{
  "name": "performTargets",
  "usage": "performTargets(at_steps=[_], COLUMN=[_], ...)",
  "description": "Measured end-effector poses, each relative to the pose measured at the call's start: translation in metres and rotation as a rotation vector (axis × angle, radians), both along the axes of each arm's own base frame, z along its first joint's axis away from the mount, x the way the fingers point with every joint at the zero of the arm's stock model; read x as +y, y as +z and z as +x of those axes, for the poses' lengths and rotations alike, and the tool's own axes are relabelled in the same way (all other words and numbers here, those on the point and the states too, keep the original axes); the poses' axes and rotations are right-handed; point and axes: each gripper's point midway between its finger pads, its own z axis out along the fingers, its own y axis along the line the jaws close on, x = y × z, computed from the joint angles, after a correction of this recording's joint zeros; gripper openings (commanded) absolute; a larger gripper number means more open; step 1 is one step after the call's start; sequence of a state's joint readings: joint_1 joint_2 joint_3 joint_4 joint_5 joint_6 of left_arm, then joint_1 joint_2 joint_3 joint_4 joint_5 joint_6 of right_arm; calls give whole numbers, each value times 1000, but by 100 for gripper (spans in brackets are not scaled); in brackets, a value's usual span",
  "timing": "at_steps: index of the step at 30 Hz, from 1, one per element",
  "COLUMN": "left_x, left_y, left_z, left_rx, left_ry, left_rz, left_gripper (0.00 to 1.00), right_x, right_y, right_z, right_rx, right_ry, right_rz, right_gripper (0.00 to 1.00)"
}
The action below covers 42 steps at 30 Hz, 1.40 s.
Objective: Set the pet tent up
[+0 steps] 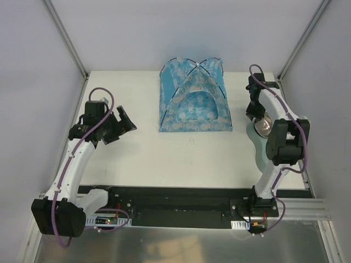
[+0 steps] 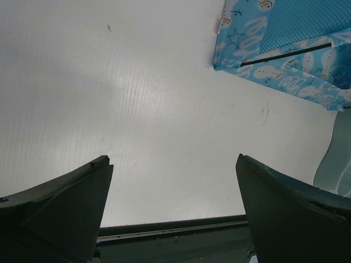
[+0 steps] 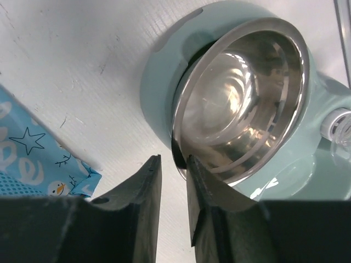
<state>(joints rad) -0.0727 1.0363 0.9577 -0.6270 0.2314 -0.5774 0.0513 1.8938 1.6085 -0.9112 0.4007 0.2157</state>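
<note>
The tent (image 1: 193,104) stands at the middle of the worktop's (image 1: 164,159) far edge. The left claw (image 2: 173,160) gapes wide near the left edge. By the right edge, the right claw (image 3: 174,160) is narrowly parted astride the rim of the bowl (image 3: 241,98); contact cannot be made out.

On the bench (image 1: 137,159), the pet tent (image 1: 194,104) stands left of the right jaws; the bowl (image 3: 241,98) sits in its stand (image 3: 159,82) just ahead

A white table (image 1: 137,159) bears a pale green pet feeder base (image 3: 159,82) near its right edge. A stainless steel bowl (image 3: 241,98) sits tilted in the base, with a clear fitting (image 3: 340,123) just beside it.
</note>
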Motion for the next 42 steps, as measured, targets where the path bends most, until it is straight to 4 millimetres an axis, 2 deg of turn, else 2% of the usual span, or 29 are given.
performTargets(at_steps=[9,12,16,20,27,30,34,35,37,39,42], left_x=[1,1,1,1,1,1,1,1,1,2,4], left_y=[2,2,2,2,2,4,11,13,18,24,46], left_z=[0,0,0,0,0,-1,-5,-7,-11,-20,-36], left_rx=[-8,-7,-7,-7,-9,-17,-39,-47,-66,-71,-120], left_ry=[5,7,9,9,9,8,7,5,-2,-10,-21], left_rz=[3,1,0,0,-1,-2,-4,-4,-1,6,17], left_gripper=[100,100,100,100,100,100,100,100,100,100,100], right_x=[-8,-12,-13,-14,-11,-8,2,5,15,29,49], right_y=[-7,-7,-7,-8,-7,-4,19,29,49,71,100], right_z=[2,3,4,6,5,4,-3,-6,-16,-33,-60], right_rx=[-48,-55,-49,-38,-34,-40,-95,-123,-178,-236,-334], right_ry=[-20,-28,-35,-40,-49,-52,-48,-45,-32,-10,16], right_rz=[43,38,37,38,54,75,112,122,144,169,227], right_gripper=[16,15,23,36,41,47,69,81,99,99,99])
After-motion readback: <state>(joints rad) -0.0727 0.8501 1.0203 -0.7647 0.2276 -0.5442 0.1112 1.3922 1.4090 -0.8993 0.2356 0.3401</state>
